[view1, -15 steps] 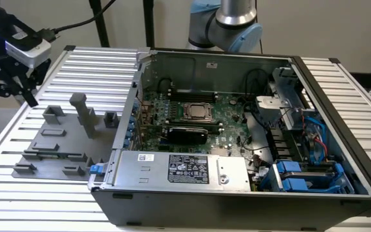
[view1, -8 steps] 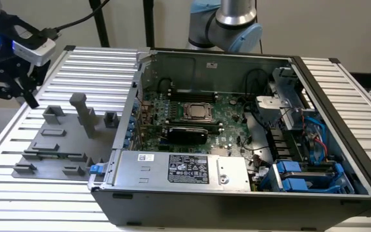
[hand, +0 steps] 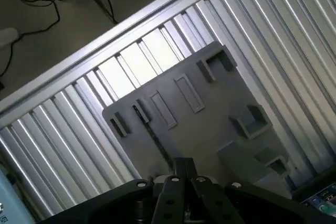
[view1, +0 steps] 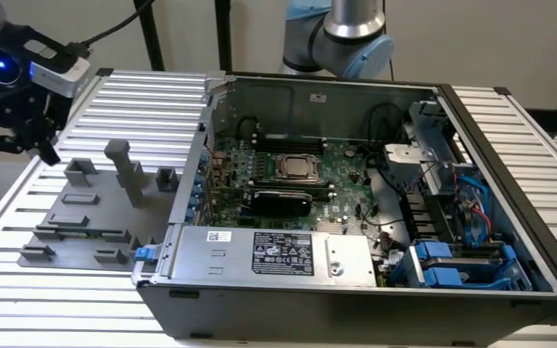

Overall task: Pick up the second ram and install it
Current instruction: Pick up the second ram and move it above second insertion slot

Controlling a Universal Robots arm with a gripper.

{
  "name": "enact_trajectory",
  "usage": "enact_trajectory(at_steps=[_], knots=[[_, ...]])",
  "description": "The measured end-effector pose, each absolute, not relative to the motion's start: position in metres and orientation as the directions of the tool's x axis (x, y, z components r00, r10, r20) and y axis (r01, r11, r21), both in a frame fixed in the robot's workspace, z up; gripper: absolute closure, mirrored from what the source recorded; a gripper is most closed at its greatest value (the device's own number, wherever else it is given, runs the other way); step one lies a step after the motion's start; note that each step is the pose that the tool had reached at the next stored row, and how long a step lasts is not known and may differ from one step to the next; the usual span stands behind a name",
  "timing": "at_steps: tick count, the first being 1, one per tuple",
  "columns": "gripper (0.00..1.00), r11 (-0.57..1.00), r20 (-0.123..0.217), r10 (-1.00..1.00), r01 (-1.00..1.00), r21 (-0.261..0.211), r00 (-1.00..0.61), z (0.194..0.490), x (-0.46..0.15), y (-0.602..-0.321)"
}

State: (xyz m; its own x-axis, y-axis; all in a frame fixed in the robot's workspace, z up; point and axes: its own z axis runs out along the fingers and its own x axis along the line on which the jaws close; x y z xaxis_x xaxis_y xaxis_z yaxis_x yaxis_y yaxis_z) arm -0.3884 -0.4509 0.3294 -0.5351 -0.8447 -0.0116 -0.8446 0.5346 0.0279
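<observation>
One gripper (hand: 182, 167) is hovering near grey tray (hand: 210, 124) | grip state: closed, empty | ram stick: likely handling light, stiff, fragile; gripping bare long edges advised.

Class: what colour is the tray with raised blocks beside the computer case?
The tray is plain grey; clearest in the wrist view.

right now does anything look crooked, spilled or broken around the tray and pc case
Nothing stands out. The grey tray lies flat and square to the ribbed table, nothing is spilled around the open case, and the hand hangs near the tray.
</observation>
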Motion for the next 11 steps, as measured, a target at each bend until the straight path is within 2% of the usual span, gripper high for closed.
enact_trajectory(at_steps=[11], knots=[[1.00,0.356,-0.012,-0.934,-0.934,0.028,-0.356,0.317,-0.388,-0.451]])
